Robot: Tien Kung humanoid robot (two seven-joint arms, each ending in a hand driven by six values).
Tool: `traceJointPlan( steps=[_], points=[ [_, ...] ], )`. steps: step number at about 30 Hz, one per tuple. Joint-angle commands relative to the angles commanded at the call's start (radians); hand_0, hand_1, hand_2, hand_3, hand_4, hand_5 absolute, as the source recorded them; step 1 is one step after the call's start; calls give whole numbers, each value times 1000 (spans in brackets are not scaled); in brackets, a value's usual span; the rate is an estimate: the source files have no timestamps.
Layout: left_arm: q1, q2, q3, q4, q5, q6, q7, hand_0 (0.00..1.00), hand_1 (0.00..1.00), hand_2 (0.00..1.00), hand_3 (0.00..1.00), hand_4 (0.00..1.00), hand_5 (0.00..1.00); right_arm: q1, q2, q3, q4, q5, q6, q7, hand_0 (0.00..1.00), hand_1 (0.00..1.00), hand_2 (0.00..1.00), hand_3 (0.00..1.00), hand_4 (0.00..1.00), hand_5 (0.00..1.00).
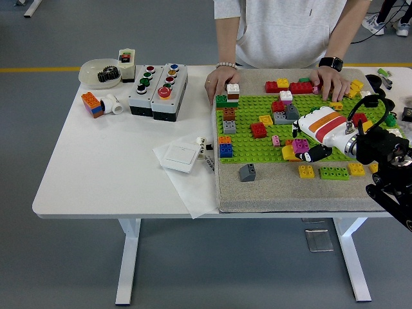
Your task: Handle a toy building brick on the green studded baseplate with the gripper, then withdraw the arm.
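Reaching in from the right edge, the right arm, black, lying low over the right part of the green studded baseplate (257, 145). At its end the right hand (308, 147), white shell with red and orange stripes, tilted down and leftward. Fingers (319, 153) curled about a magenta brick (300, 146), seemingly gripping it, though the contact itself hides under the shell. That brick just beside a yellow brick (288, 152), at the near right part of the plate.

Baseplate lying on a beige mat (283, 187) on the white table (109, 161). Scattered over the plate: a red brick (258, 130), a blue-and-orange stack (224, 146), a grey cluster (285, 114). On the mat near the plate's near edge: a dark grey sloped brick (247, 172), a yellow brick (306, 171), a green brick (335, 172).

At the far left of the table, a white bowl (90, 76) holding a black gear (108, 74). Just right of it, a grey box of coloured push buttons (158, 90). Near the mat's left side, a white switch (179, 156) on a paper sheet.

At the far side, a person, both hands pressed flat on the mat's far edge: one hand (220, 82) at the far left corner of the plate, the other hand (329, 81), a dark watch on its wrist, toward the far right.
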Motion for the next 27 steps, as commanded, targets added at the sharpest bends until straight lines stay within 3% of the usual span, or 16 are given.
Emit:
traceJointPlan(
  steps=[3,4,9,10,15,16,27],
  points=[
    [0,0,1,0,-1,0,-1,815,806,781,619,649,647,-6,-5,15,13,10,18,-1,447,544,645,623,890,350],
    [0,0,2,0,-4,0,-2,813,806,781,618,649,648,-12,-9,24,23,17,23,-1,477,579,684,744,990,385],
    [0,1,6,0,-10,2,-5,813,806,781,618,649,648,-61,-38,88,98,82,23,-14,477,579,684,744,990,385],
    [0,1,6,0,-10,2,-6,810,805,781,618,649,647,-66,-41,95,107,94,22,-16,513,586,689,750,995,397],
    [1,1,5,1,-7,1,-4,810,805,781,618,649,647,-105,-68,151,163,157,-5,-30,513,586,689,750,995,397],
    [1,1,5,1,-6,1,-4,811,805,781,619,648,647,-107,-69,154,166,161,-7,-31,520,569,672,665,940,372],
    [3,0,4,1,-7,1,-5,810,804,781,620,648,650,-155,-106,175,233,266,-9,-31,519,564,648,624,928,361]
  ],
)
